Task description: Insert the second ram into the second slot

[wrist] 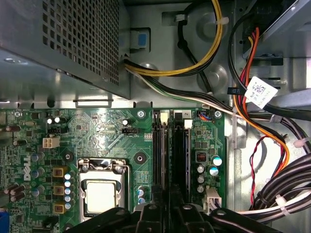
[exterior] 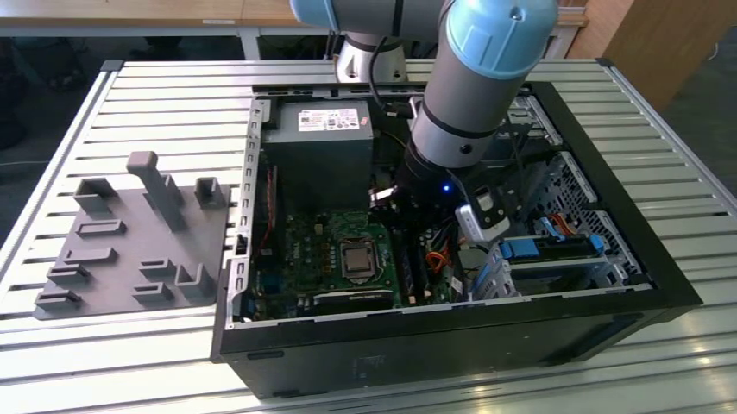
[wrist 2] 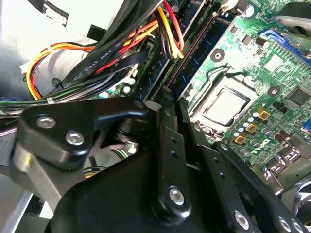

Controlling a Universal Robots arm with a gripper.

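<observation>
The arm (exterior: 478,86) reaches down into an open computer case (exterior: 645,250) that lies on its side on a slatted tabletop (exterior: 138,103). In the exterior view the gripper (exterior: 417,211) hangs low over the motherboard (exterior: 305,250), roughly at the case's centre, with the processor socket (exterior: 357,259) toward 8 o'clock from it and the grey power supply (exterior: 317,147) toward 11 o'clock. Out at 9 o'clock from the case, right beside it, a grey holder plate (exterior: 116,259) with upright posts sits on the tabletop.

In the first wrist view the gripper (wrist: 167,206) is lined up directly over the long dark memory slots (wrist: 160,150), which run side by side just beside the processor socket (wrist: 99,194). A bundle of yellow, orange, red and black cables (wrist: 243,111) runs along the far side of the slots. In the second wrist view the gripper (wrist 2: 165,94) points at the near end of the memory slots (wrist 2: 194,46), close to the board.

The jaws are close together, but I cannot tell whether they are pinching anything; the black linkage partly covers them. I cannot pick out the second ram with any certainty, either between the jaws or seated in a slot.
</observation>
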